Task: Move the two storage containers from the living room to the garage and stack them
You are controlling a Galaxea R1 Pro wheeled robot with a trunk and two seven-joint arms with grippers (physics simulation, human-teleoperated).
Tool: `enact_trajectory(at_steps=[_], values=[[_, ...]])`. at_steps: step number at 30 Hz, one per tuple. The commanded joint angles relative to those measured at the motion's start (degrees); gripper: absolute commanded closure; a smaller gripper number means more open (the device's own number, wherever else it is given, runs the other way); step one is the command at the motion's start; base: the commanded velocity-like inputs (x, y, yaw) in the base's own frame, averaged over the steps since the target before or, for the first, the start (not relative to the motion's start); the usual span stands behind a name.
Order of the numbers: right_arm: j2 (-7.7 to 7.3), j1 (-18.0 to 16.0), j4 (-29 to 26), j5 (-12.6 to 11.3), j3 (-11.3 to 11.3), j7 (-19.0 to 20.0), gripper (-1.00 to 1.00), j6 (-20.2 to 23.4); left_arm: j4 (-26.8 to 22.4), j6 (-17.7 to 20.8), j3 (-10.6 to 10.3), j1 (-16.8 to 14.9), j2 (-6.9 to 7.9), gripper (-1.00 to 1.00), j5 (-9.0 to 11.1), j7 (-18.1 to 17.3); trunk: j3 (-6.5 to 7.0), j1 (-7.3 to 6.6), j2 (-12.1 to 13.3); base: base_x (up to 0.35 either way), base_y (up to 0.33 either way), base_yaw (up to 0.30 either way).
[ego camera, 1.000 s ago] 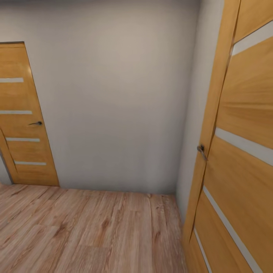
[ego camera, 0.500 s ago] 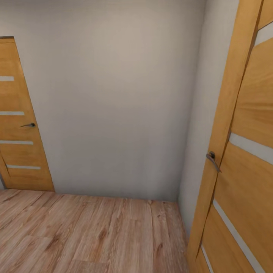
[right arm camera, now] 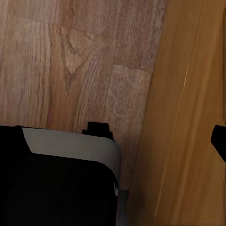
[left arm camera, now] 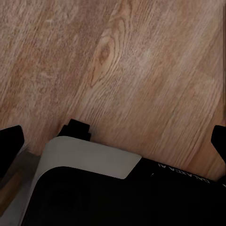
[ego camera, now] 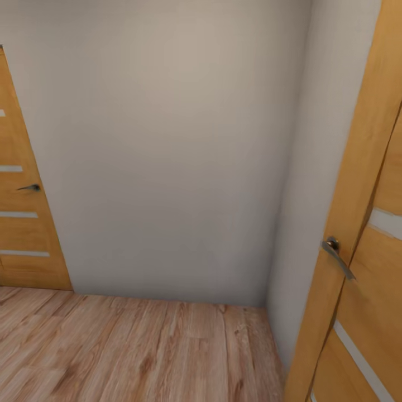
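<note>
At the far left edge of the head view stands a wooden door (ego camera: 19, 223) with pale horizontal strips and a dark lever handle (ego camera: 29, 187). Centre frame, a plain grey-white wall (ego camera: 167, 156) runs across to a corner. Along the bottom lies the light wood plank floor (ego camera: 139, 352). On the right, a second wooden door (ego camera: 363, 251) looms close, its metal lever (ego camera: 337, 255) pointing down and away from the corner. The storage containers are nowhere to be placed from these views. In the left wrist view the left gripper (left arm camera: 113, 136) has its dark fingertips at opposite edges, spread wide over planks. The right gripper (right arm camera: 219, 141) shows one fingertip; whether it is apart or together, I cannot tell.
</note>
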Motion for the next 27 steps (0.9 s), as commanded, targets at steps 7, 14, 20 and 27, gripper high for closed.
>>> enact_trajectory(at_steps=[7, 14, 20, 27], values=[[-0.13, -0.1, 0.2, 0.0, 0.4, -0.2, -1.0, -0.4, 0.0, 0.2, -0.4, 0.0, 0.0, -1.0, 0.4, 0.1, -0.07, 0.03, 0.0, 0.319, 0.0, 0.108], [-0.14, -0.1, 0.2, 0.0, 0.4, -0.2, -1.0, -0.4, 0.0, 0.1, -0.4, 0.0, 0.08, -1.0, 0.4, 0.1, -0.07, 0.03, 0.0, 0.319, 0.0, 0.261], [-0.14, -0.1, 0.2, 0.0, 0.4, -0.2, -1.0, -0.4, 0.0, 0.1, -0.4, 0.0, 0.09, -1.0, 0.5, 0.1, -0.07, 0.03, 0.0, 0.319, 0.0, 0.273], [-0.14, -0.1, 0.2, 0.0, 0.4, -0.2, -1.0, -0.4, 0.0, 0.1, -0.4, 0.0, 0.09, -1.0, 0.5, 0.1, -0.07, 0.03, 0.0, 0.319, 0.0, 0.273]])
